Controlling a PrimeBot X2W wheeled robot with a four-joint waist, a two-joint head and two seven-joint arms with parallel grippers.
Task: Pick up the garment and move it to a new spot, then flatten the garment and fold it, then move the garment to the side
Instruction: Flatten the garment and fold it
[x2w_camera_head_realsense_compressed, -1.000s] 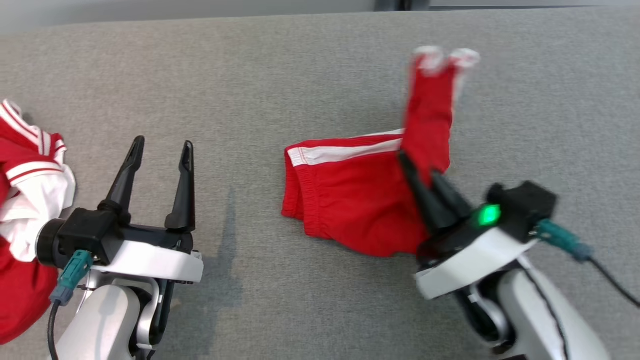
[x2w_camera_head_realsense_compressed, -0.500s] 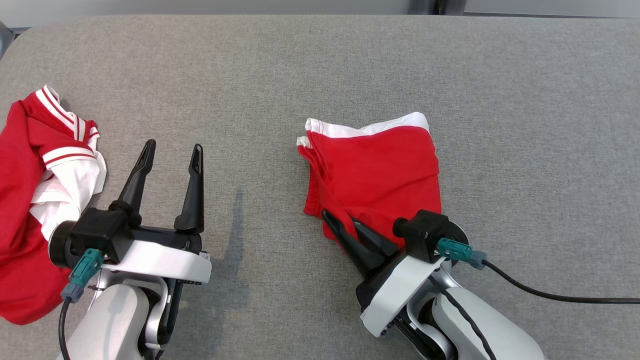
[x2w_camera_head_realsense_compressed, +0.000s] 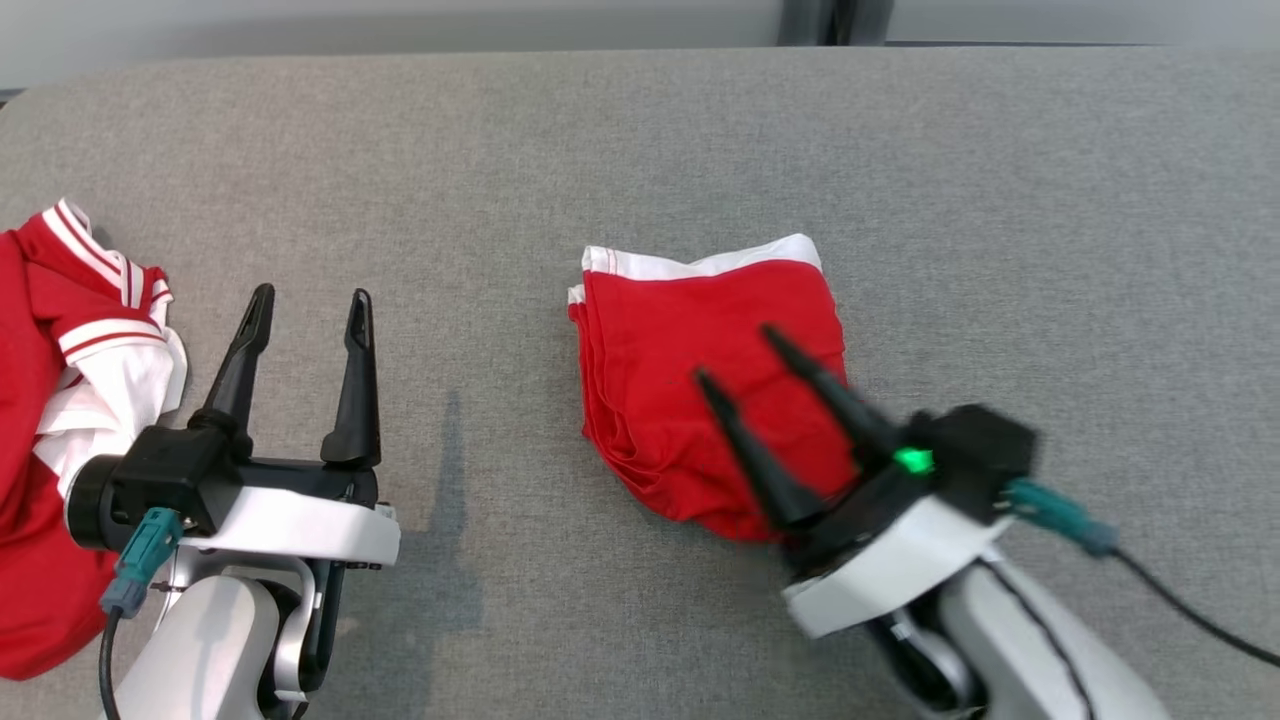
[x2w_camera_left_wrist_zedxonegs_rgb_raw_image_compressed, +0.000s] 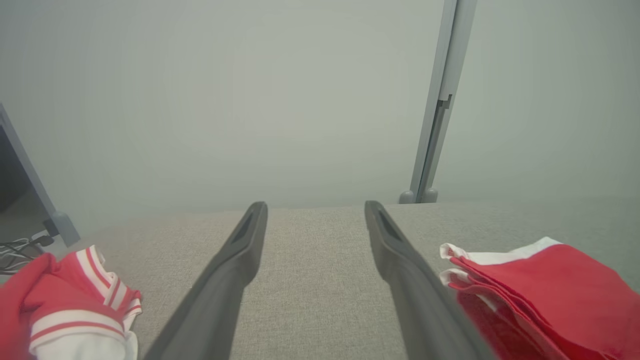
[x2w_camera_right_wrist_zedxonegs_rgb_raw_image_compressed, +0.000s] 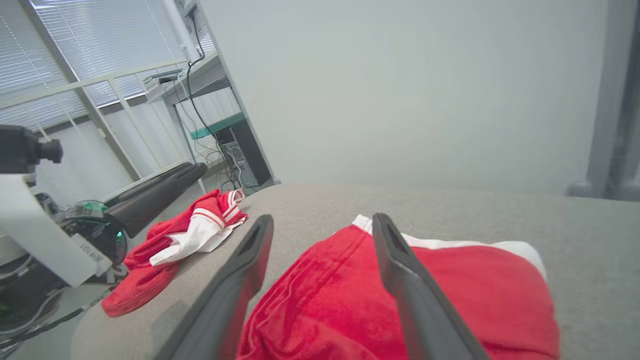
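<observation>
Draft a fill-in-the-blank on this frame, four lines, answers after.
1. The right claw, over the folded red garment, has its jaws ____.
2. The left claw holds ____.
3. The crumpled red-and-white garment lies on the robot's ____ side of the grey table.
4. The folded garment's far edge has ____ trim.
Answers: open; nothing; left; white

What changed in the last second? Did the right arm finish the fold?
The right gripper, shut on a raised flap of the red shorts a second ago, laid it over into a fold and let go; its jaws now stand open above them. The left gripper stayed open, the red-and-white garment untouched.
</observation>
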